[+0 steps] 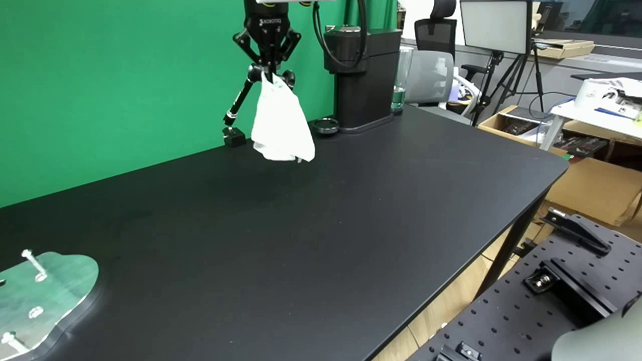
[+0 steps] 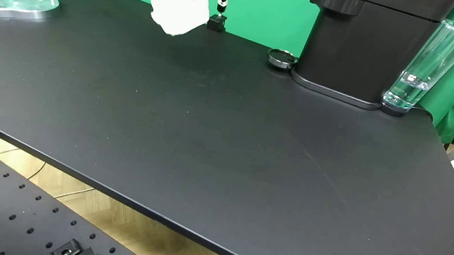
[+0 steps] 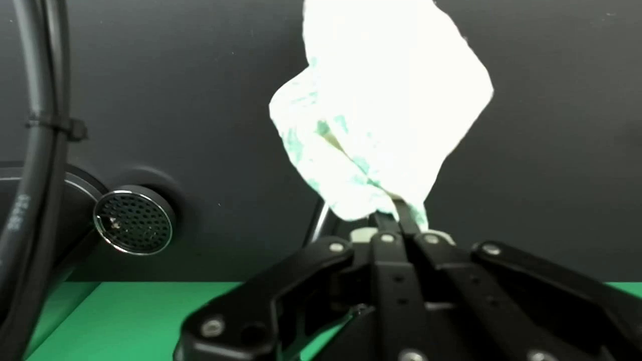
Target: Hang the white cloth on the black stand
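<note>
On the dark surface (image 1: 281, 240) we locate, in both exterior views, a black machine (image 1: 366, 80). We note a round grated tray (image 3: 135, 220) near its base and, just beside its opposite flank, a clear container (image 2: 435, 61) partly filled with liquid (image 2: 405, 92). Well apart from these, we identify a translucent board (image 1: 74, 276) fitted with white pegs (image 1: 34, 264). A green backdrop (image 1: 125, 85) stands behind the surface. Beyond, in an exterior view, we observe a grey chair (image 1: 429, 77), a framed white panel (image 1: 494, 25) and brown cardboard (image 1: 594, 188).
</note>
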